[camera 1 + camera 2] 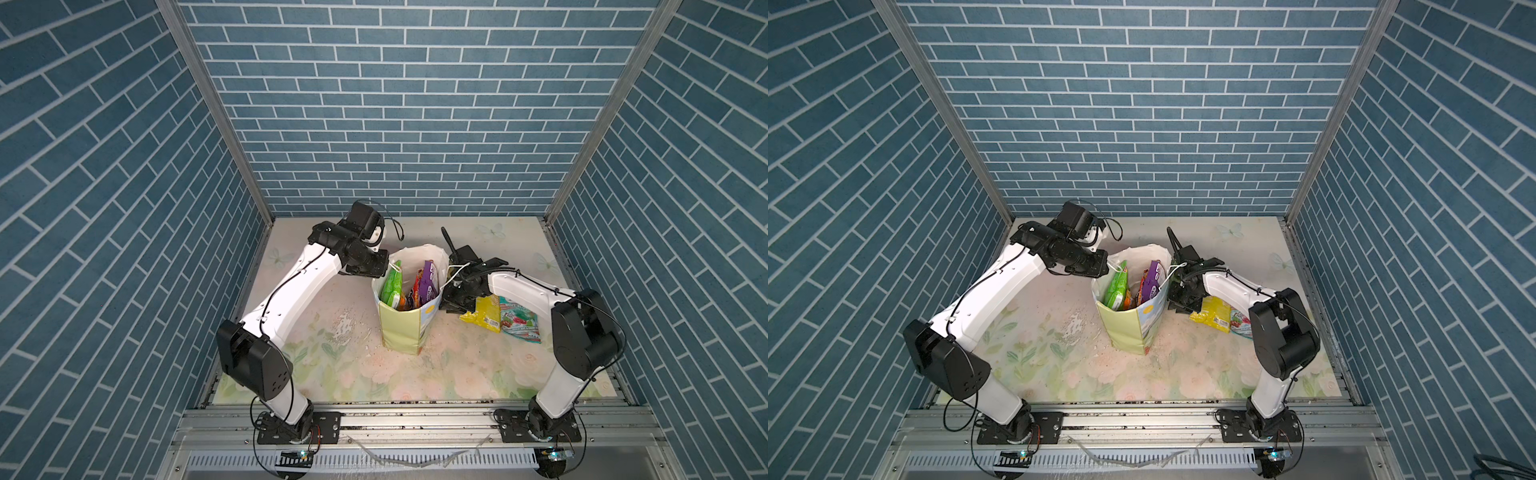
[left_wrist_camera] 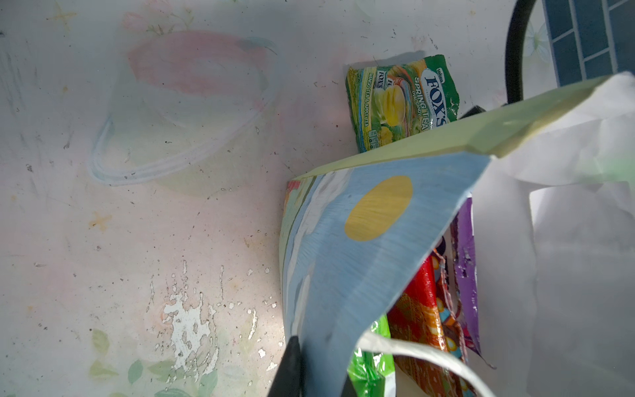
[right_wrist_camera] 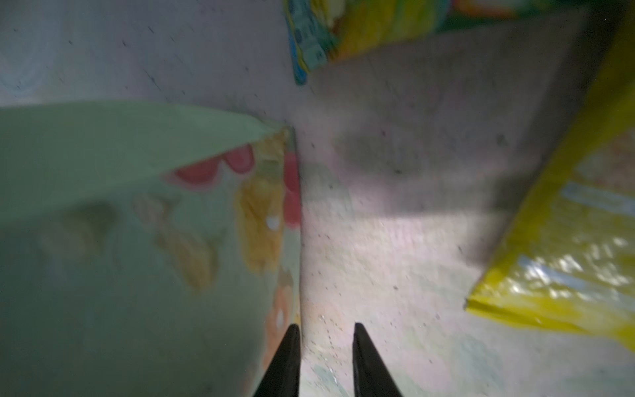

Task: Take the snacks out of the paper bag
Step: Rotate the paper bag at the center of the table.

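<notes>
The paper bag (image 1: 401, 332) stands upright mid-table with its mouth open. Inside it stand a green packet (image 1: 392, 286), a purple one (image 1: 428, 282) and a red-orange one (image 2: 415, 309). My left gripper (image 1: 383, 268) is shut on the bag's left rim, one finger (image 2: 292, 367) outside the wall. My right gripper (image 3: 324, 330) hangs open and empty just right of the bag (image 3: 103, 240), low over the table. A white cord handle (image 1: 457, 270) lies across its wrist. A yellow packet (image 1: 486, 313) and a teal-white packet (image 1: 519, 324) lie on the table to the right. A small green Fox's packet (image 2: 398, 103) lies behind the bag.
Blue brick walls close in the table on three sides. A metal rail (image 1: 415, 419) carrying both arm bases runs along the front. The floral table cover has a worn white patch (image 1: 345, 328) left of the bag. The right forearm (image 1: 523, 286) spans above the yellow packet.
</notes>
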Controlling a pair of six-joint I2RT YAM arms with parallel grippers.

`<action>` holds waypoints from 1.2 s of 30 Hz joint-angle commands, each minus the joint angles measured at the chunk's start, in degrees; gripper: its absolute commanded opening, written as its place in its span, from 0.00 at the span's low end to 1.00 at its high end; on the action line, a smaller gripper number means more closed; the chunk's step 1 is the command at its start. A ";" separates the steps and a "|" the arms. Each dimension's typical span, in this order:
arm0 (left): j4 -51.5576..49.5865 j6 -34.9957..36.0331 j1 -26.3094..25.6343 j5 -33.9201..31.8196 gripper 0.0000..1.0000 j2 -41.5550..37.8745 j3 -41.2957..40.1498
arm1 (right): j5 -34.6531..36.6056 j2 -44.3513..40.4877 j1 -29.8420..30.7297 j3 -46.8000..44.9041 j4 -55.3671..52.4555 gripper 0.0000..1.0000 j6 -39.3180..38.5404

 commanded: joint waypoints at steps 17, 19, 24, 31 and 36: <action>1.12 -2.87 -0.99 2.95 0.16 -4.04 -3.78 | -8.92 12.59 0.05 21.06 3.55 0.27 -4.22; 1.66 -3.19 -1.08 3.47 0.16 -4.22 -4.04 | -9.72 13.82 0.06 23.37 2.64 0.27 -4.90; 2.45 -3.40 -1.09 4.14 0.16 -4.59 -4.56 | -11.51 16.48 0.07 28.60 0.45 0.27 -6.69; 2.15 -2.50 -1.09 3.81 0.17 -4.77 -4.10 | 1.21 15.67 -0.55 35.11 -12.43 0.28 -12.29; 1.94 -1.09 -0.92 1.83 0.20 -5.08 -3.27 | 13.06 8.15 -3.39 33.97 -17.60 0.28 -14.61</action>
